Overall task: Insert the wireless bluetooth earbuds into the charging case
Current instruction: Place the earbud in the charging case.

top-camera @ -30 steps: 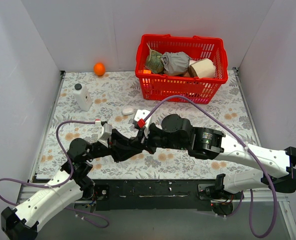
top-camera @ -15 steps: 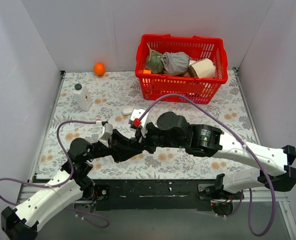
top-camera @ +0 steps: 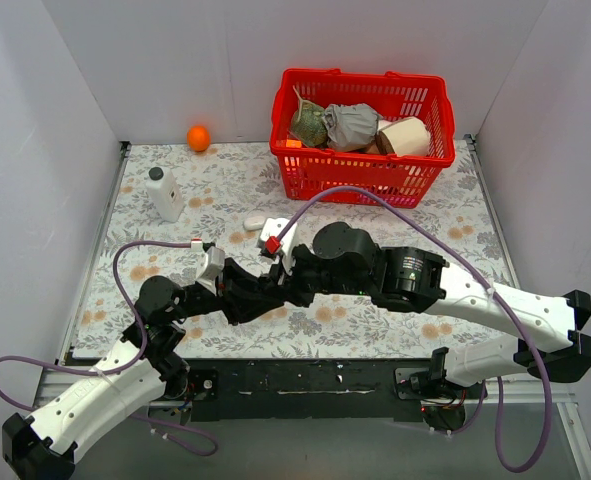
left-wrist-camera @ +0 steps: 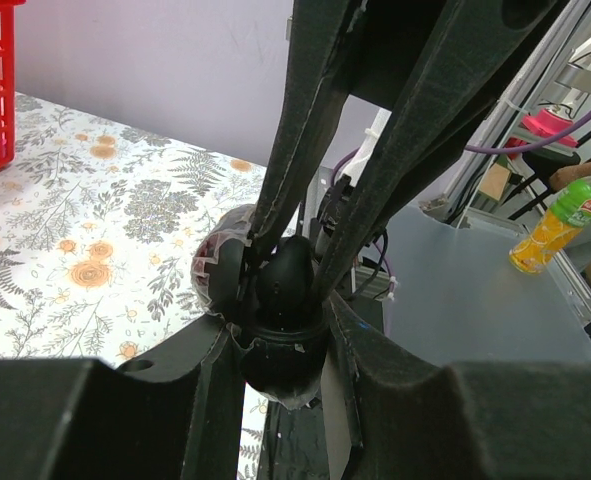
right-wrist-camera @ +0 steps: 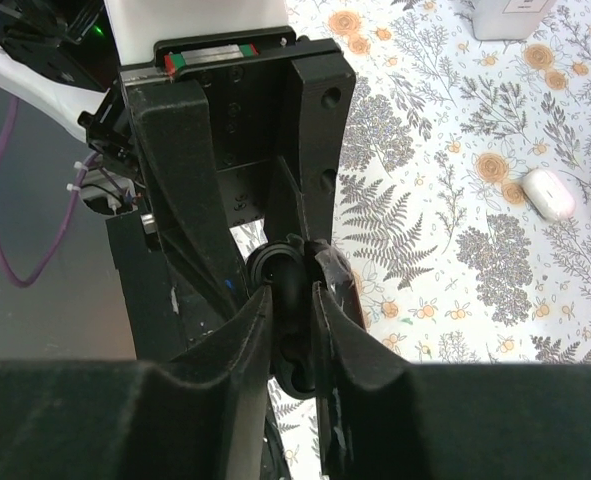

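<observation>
Left wrist view: my left tool [left-wrist-camera: 280, 348] is clamped round the open black charging case [left-wrist-camera: 275, 372], over the flowered bench [left-wrist-camera: 65, 230]. My right tool [right-wrist-camera: 290, 296] stands above it, opening around one black earbud [left-wrist-camera: 285, 285] whose lower end sits in the case

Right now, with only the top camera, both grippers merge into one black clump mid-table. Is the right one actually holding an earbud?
Observer: No. The right wrist camera shows the right gripper parted around a glossy black earbud.
Operator: And the case?
Observer: In the left wrist view the left gripper clamps the black charging case, its opening facing the bud.
Operator: Bud lined up?
Observer: Its lower end seems to sit in the case's opening.
</observation>
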Controlling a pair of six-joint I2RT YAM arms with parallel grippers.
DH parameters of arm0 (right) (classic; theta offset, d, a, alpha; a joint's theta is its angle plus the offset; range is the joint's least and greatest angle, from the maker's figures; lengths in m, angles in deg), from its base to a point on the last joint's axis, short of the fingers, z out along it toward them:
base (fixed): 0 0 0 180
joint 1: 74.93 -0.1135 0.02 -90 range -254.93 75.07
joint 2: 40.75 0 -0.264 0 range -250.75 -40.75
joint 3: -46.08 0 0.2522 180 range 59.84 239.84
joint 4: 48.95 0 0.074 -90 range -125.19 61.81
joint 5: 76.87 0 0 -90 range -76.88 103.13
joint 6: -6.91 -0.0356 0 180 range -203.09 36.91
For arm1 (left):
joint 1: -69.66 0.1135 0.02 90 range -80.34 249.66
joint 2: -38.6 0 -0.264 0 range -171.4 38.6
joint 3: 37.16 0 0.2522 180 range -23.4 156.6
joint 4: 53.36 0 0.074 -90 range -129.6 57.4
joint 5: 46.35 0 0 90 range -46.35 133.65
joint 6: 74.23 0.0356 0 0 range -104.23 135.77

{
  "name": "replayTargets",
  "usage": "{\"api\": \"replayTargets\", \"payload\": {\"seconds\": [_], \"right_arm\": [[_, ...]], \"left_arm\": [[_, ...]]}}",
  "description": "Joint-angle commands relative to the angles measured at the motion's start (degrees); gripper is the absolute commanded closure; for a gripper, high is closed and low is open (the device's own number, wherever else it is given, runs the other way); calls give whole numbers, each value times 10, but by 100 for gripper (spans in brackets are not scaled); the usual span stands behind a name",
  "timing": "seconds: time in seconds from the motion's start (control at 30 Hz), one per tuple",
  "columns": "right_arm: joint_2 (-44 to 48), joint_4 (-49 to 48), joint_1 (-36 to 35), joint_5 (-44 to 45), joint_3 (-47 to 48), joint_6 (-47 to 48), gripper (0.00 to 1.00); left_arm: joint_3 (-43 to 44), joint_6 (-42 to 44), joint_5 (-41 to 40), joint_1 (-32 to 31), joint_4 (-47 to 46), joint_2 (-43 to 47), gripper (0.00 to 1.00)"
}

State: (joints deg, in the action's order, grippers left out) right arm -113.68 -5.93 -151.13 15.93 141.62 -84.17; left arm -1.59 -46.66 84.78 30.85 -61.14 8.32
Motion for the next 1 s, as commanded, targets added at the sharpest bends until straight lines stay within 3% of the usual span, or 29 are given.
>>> {"api": "replayTargets", "payload": {"seconds": [0.0, 0.23, 0.4, 0.63, 0.73, 0.83, 0.97], "right_arm": [[-6, 43, -3, 7, 23, 9, 69], [-6, 34, -3, 11, 27, 9, 62], [-6, 27, -3, 14, 26, 8, 68], [6, 12, -3, 18, 25, 9, 69], [5, 10, -3, 22, 26, 8, 77], [3, 12, -3, 25, 28, 9, 79], [23, -9, -3, 35, 18, 6, 61]], "left_arm": [[0, -1, -10, 0, -38, 6, 100], [1, -1, -8, 0, -38, 5, 100], [-2, -1, -7, 0, -38, 6, 100], [-5, -1, -8, 0, -35, 11, 100], [-8, -1, -8, 0, -35, 11, 100], [-8, -2, -7, 0, -36, 13, 100], [-8, -2, -9, 1, -34, 15, 100]]}}
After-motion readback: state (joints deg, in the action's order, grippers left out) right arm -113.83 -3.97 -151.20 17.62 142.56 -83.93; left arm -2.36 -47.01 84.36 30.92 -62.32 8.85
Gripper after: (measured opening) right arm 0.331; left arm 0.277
